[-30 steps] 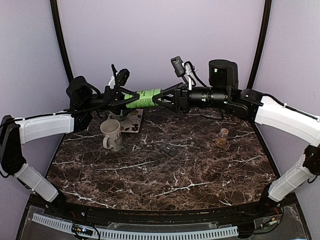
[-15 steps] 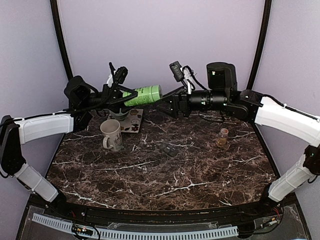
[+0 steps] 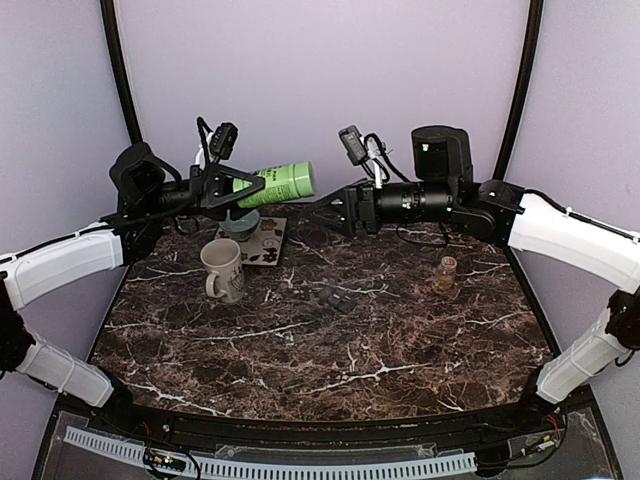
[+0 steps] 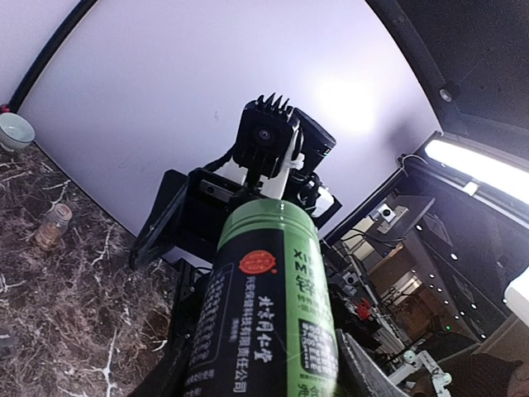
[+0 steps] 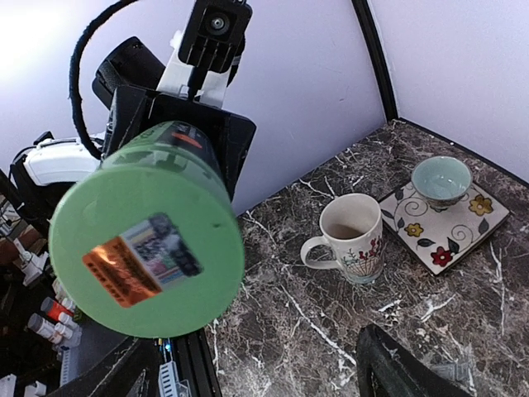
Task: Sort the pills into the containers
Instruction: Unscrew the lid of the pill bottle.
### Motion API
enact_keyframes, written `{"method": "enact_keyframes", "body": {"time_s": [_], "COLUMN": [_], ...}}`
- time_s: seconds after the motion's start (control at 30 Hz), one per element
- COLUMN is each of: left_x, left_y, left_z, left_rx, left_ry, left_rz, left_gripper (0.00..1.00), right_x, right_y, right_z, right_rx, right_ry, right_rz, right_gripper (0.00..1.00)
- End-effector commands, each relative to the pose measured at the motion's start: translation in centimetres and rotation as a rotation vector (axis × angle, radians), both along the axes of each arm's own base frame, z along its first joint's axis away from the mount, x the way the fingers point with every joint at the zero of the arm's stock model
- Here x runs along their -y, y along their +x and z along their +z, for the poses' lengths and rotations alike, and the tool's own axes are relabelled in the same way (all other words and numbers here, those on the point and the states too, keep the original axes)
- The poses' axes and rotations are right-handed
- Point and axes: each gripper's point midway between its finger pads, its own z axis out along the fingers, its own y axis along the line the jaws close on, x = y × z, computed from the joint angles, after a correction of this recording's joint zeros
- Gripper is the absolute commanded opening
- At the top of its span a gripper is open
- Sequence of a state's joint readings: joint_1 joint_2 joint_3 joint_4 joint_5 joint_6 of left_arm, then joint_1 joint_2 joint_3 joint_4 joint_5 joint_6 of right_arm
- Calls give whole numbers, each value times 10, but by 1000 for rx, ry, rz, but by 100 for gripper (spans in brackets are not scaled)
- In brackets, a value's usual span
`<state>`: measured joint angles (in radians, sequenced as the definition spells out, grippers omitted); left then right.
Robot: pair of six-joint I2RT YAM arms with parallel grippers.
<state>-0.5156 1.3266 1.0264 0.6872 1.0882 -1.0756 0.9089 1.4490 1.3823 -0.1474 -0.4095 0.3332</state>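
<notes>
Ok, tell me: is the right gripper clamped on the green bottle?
No, the right gripper has its jaws open and apart from the green bottle, which the left gripper holds.

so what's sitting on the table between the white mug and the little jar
Only the dark grey compartment strip, roughly midway between mug and jar; the top view shows it.

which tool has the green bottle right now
The left tool holds the green bottle, clamped round its body and lifted in the air. The right tool is open, just off the bottle's free end, gripping nothing.
</notes>
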Motion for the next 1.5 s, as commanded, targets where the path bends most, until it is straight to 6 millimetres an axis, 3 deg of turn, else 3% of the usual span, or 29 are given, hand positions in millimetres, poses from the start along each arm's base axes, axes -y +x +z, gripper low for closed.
{"method": "enact_keyframes", "body": {"time_s": [0.0,0.33,0.47,0.7,0.93,1.17,1.47], "left_x": [-6,-12,-12,-11,-10,-8,-5], "left_y": [3,9,6,-1,-6,-7,-3], "left_z": [12,17,17,13,4,2,3], "left_rx": [84,121,144,183,191,199,208], "left_ry": [16,40,41,65,84,95,105], "left_rz": [109,196,188,147,115,95,86], "left_gripper": [0,0,0,0,0,0,0], "right_x": [4,30,42,25,10,-12,-20], "right_y": [0,21,32,43,45,40,28], "right_z": [17,-17,-5,26,39,32,27], "right_rx": [-91,-479,-581,-727,-765,-784,-785], "right_ry": [104,278,387,468,456,379,331], "right_rz": [-15,-182,-231,-184,-140,-100,-69], "right_gripper": [83,82,82,82,82,83,85]}}
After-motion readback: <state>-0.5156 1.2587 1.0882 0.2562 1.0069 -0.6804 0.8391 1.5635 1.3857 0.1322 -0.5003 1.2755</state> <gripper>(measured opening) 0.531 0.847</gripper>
